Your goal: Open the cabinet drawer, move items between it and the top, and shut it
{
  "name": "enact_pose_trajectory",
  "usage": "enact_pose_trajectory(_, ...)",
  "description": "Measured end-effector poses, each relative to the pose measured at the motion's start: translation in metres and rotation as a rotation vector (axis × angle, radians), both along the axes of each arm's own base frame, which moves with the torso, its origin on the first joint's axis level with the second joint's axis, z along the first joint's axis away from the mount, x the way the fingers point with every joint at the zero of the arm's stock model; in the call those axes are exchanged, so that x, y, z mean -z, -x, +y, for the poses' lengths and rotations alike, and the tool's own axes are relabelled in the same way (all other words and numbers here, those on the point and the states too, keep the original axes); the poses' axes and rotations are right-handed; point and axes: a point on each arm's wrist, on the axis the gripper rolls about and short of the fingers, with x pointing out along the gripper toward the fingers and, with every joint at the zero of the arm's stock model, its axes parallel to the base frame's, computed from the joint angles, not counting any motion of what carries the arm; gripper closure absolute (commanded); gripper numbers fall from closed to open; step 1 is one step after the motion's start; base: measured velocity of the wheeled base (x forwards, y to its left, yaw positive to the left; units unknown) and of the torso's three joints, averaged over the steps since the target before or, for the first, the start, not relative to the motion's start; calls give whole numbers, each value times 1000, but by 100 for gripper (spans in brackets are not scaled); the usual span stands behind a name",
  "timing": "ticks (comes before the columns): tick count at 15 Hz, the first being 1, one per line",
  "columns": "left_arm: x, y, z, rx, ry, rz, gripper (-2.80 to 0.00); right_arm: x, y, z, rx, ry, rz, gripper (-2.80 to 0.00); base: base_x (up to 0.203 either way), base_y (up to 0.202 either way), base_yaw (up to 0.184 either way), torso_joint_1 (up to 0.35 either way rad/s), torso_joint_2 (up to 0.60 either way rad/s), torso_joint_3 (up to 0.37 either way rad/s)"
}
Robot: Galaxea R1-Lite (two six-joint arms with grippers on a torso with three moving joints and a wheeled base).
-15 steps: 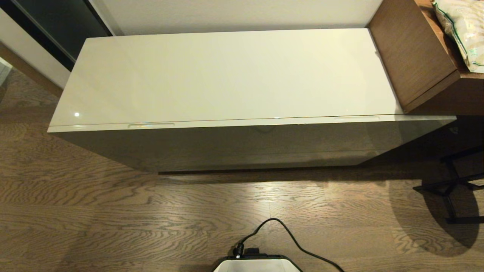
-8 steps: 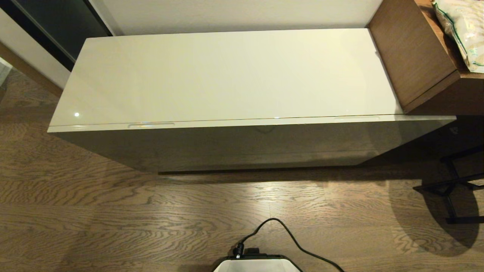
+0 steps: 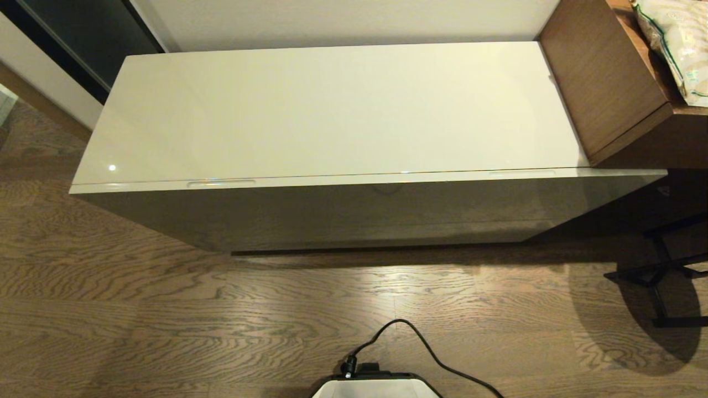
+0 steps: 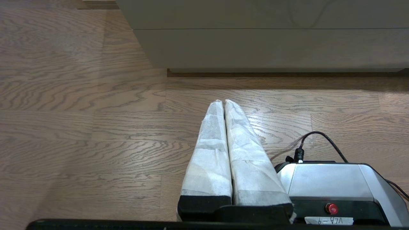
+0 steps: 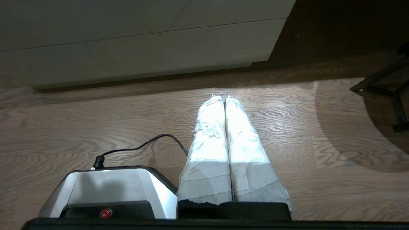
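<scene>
Head view: a low cabinet stands against the far wall. The top [image 3: 332,110], a long glossy cream-white panel, carries nothing that can be seen. The cabinet drawer [image 3: 359,185] sits shut, its front flush beneath the top's near edge, with 2 oblong recessed slots in its rim, 1 toward the left [image 3: 221,183] and 1 toward the right [image 3: 521,173]. A brown wood-grain desk [image 3: 603,83] abuts the cabinet's right end and overlaps the top's far right corner; a crinkly bag [image 3: 677,44] lies on it. A dark opening [image 3: 83,33] shows at the far left. The wood-plank floor [image 3: 166,320] fills the near ground. The robot's base [image 3: 376,387] sits at the near edge with a black cable [image 3: 426,348] looping from it. A black metal frame [image 3: 658,276] stands on the floor at the right. Neither arm appears here, nor do the slippers.

Left wrist view: the left gripper [image 4: 223,102] hangs low over the floor, near the base, its 2 white-wrapped fingers pressed together on nothing. The cabinet's grey-beige front [image 4: 271,48] lies beyond.

Right wrist view: the right gripper [image 5: 223,97] hangs likewise over the floor beside the base, fingers clenched and empty, facing the cabinet's right lower front [image 5: 143,54].
</scene>
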Motion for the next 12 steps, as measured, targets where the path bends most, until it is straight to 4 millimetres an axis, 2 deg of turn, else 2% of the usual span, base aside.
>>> enact_pose_trajectory(12,0,0,0,0,-1,0,0,0,0,0,0,1,-4,0,0,0,0,0,0,0)
